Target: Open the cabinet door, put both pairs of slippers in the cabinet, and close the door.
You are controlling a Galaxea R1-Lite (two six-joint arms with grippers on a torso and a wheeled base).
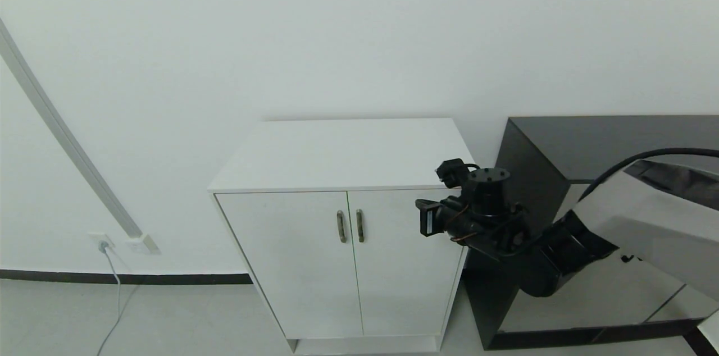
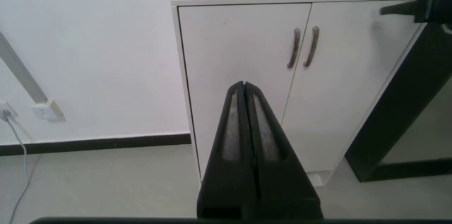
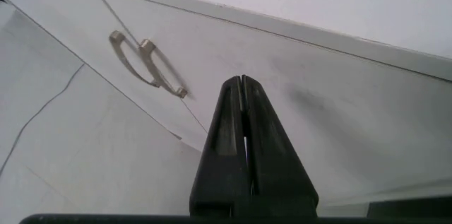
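Observation:
The white cabinet stands against the wall with both doors shut. Two curved metal handles sit side by side at the doors' meeting edge. My right gripper hovers in front of the right door, toward its outer side, level with the handles. In the right wrist view that gripper is shut and empty, close to the door panel, with the handles off to one side. My left gripper is shut and empty, farther back from the cabinet, pointing at the left door.
A black glossy cabinet stands a small gap away from the white cabinet's right side. On the wall to the left, low down, a socket has a grey cable trailing onto the floor. A slanted grey conduit runs up the wall.

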